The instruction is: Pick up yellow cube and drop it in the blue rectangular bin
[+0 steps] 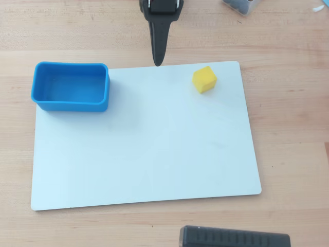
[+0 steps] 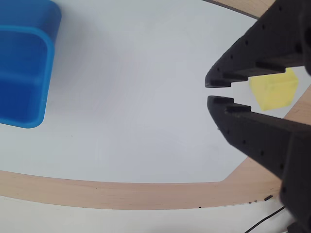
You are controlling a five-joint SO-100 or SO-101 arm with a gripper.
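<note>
Wooden worktop [image 1: 288,46] carrying a white rectangular board [image 1: 149,154] laid flat. In the overhead view the yellow cube [image 1: 204,79] sits on the board near its far right corner, slightly rotated against the board's edges, resting on one face. The blue rectangular bin [image 1: 70,86] stands at the board's far left corner, upright, open top up, nothing visible inside; its left wall reaches just past the board's left edge. Cube and bin well apart, bare board between them. The black hand [image 1: 158,63] comes in from the far edge of the worktop, its tip over the board's far edge, between bin and cube and touching neither. In the wrist view the hand [image 2: 218,92] enters from the right; its fingertips [image 2: 217,80] stand almost closed, a narrow gap between them, nothing gripped. The cube [image 2: 274,90] shows behind the fingers, partly hidden by them; the bin [image 2: 24,73] at the left edge. A dark ribbed object [image 1: 234,237] at the worktop's near edge; a dark item [image 1: 240,5] at the far edge.
</note>
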